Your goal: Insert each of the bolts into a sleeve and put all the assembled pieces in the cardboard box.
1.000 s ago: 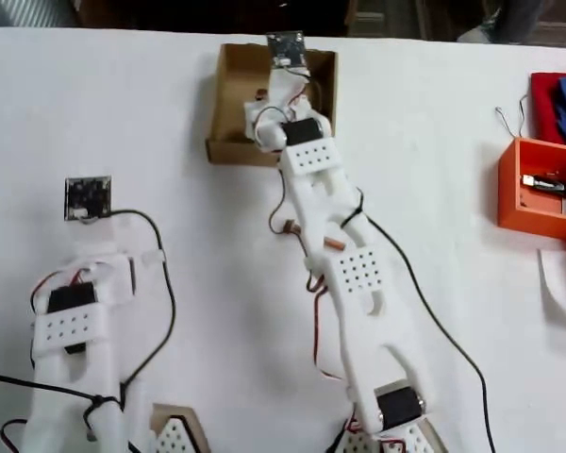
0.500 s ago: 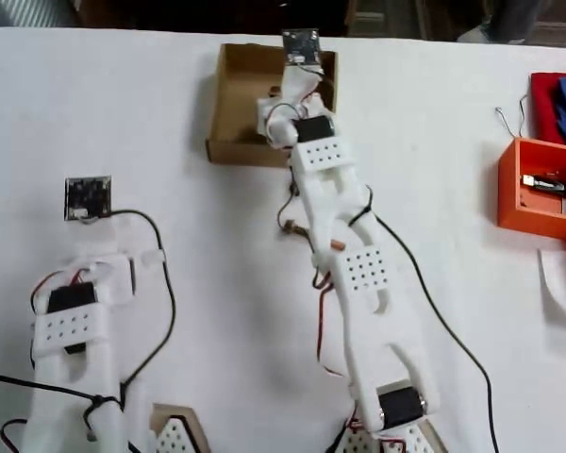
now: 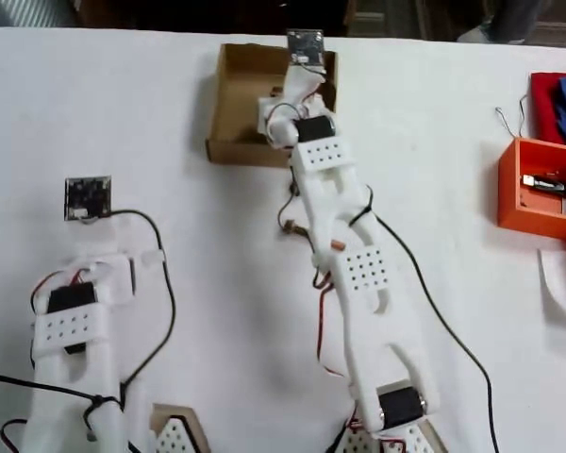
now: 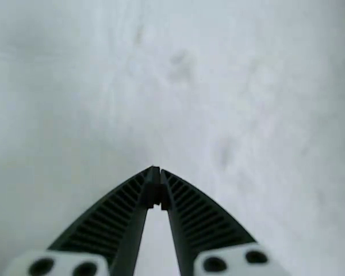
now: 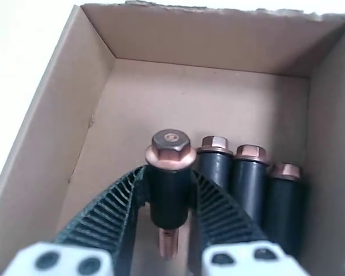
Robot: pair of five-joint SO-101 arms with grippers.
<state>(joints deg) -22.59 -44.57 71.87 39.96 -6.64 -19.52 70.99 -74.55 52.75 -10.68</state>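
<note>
Cardboard box (image 5: pixel 190 98) holds three assembled pieces (image 5: pixel 250 184).

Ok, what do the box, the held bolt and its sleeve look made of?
Box: brown cardboard, matt, with a ragged cut edge. Bolt: metal by its sheen, copper-coloured finish. Sleeve: smooth, black, slightly glossy; plastic or rubber, hard to tell which.

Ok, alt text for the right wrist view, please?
The right gripper grips an assembled bolt-and-sleeve piece, a copper-coloured bolt in a black sleeve, inside the cardboard box. Three more assembled pieces sit side by side next to it.
</note>
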